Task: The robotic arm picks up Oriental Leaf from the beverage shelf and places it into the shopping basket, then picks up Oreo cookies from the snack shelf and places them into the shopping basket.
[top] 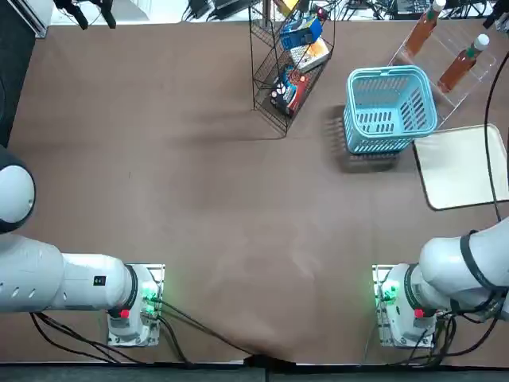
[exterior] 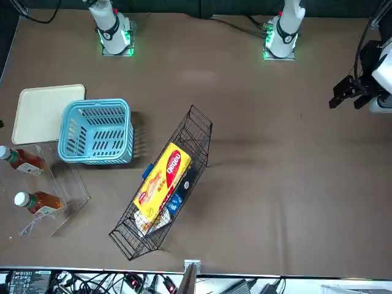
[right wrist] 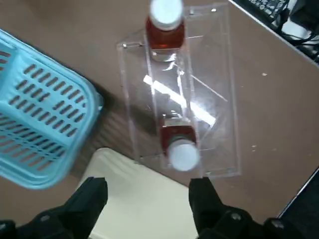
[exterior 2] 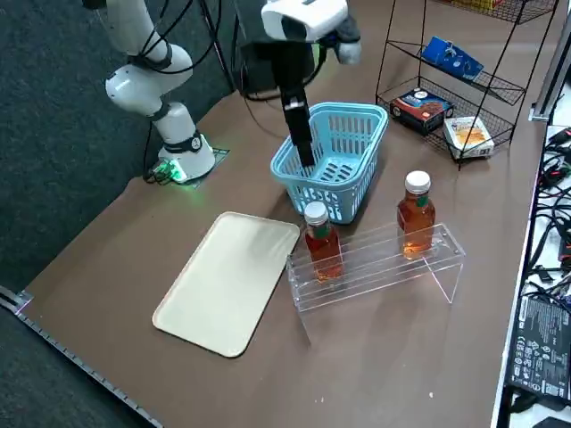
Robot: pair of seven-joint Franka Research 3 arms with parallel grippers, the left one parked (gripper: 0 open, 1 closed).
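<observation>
My right gripper (right wrist: 147, 199) hangs open and holds nothing, high above the near end of the clear beverage shelf (right wrist: 199, 89) and the tray beside it. In the right side view its black end (exterior 2: 299, 125) shows in front of the shopping basket (exterior 2: 357, 109). Two Oriental Leaf bottles (exterior 2: 321, 241) (exterior 2: 416, 214) with white caps stand in the beverage shelf (exterior 2: 384, 259); one bottle (right wrist: 179, 144) lies just beyond my fingertips. The light blue basket (top: 390, 73) is empty. The blue Oreo cookies (exterior 2: 452, 58) rest on an upper tier of the black wire snack shelf (exterior 2: 500, 89).
A cream tray (exterior 2: 227, 281) lies flat next to the beverage shelf and basket. The snack shelf also carries a red-and-black packet (exterior 2: 421, 104), a cream-and-orange box (exterior 2: 468, 134) and a yellow-red packet (exterior: 165, 177) on top. Cables run along the table's far edge.
</observation>
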